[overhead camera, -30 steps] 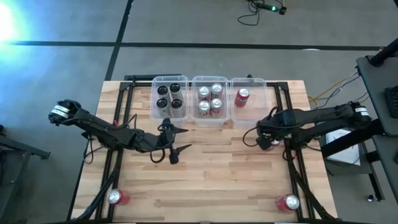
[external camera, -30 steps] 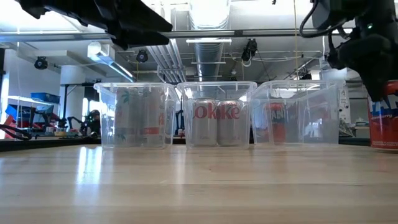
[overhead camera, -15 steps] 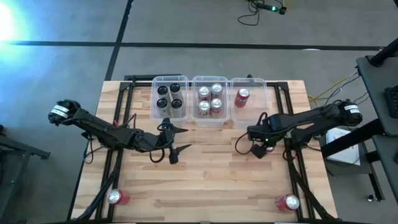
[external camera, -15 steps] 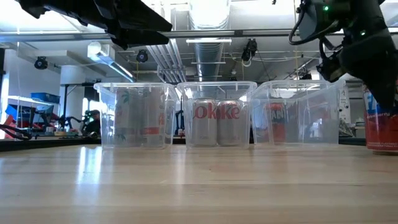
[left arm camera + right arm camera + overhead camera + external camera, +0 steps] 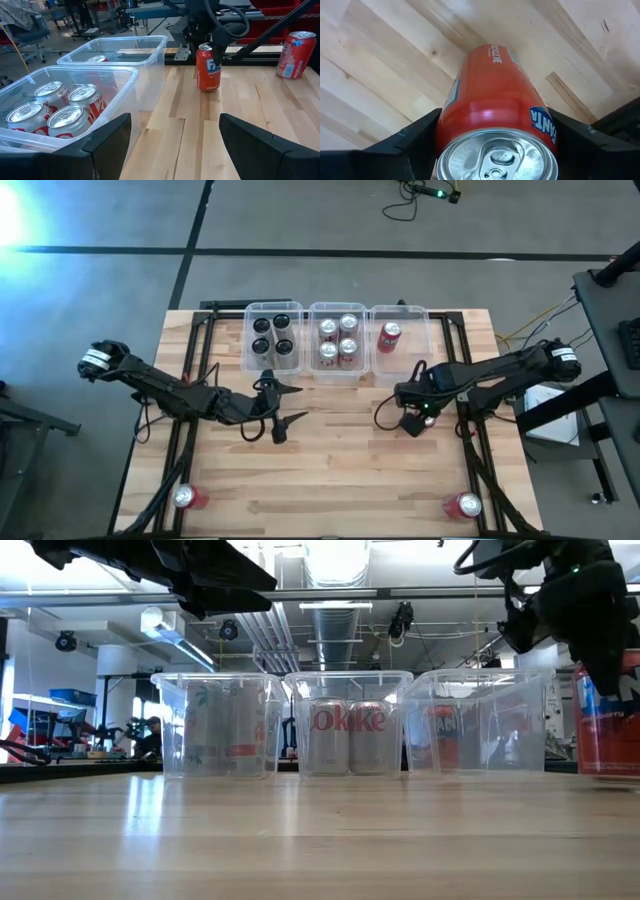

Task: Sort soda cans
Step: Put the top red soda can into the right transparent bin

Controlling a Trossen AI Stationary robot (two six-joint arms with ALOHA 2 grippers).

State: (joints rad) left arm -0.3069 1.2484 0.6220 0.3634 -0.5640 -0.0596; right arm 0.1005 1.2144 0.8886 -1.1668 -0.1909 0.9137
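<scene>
A red soda can [image 5: 492, 100] stands upright between the fingers of my right gripper [image 5: 411, 418], which is shut on it in front of the right bin, right of the table's middle. The left wrist view shows this can [image 5: 207, 67] under the dark gripper. My left gripper [image 5: 297, 404] hovers open in front of the left bin, touching nothing. The left bin [image 5: 272, 338] holds black cans, the middle bin [image 5: 337, 340] silver cans, and the right bin [image 5: 400, 340] one red can [image 5: 389, 335]. Two more red cans [image 5: 188, 497] [image 5: 462, 505] lie near the front corners. My right gripper pinches the red can's round wall just below its silver top [image 5: 451, 120], one finger on each side. The fingers come from above, pointing down. The can stays upright; whether its base rests on the table or hangs just above it, I cannot tell.
The three clear bins stand in a row along the table's far edge. Bare wood lies between the bins and the two red cans near the front corners. Black frame rails run along the table's left and right sides.
My right gripper has moved with the upright red can toward the table's left edge and slightly toward the near edge. The can has stayed upright.
</scene>
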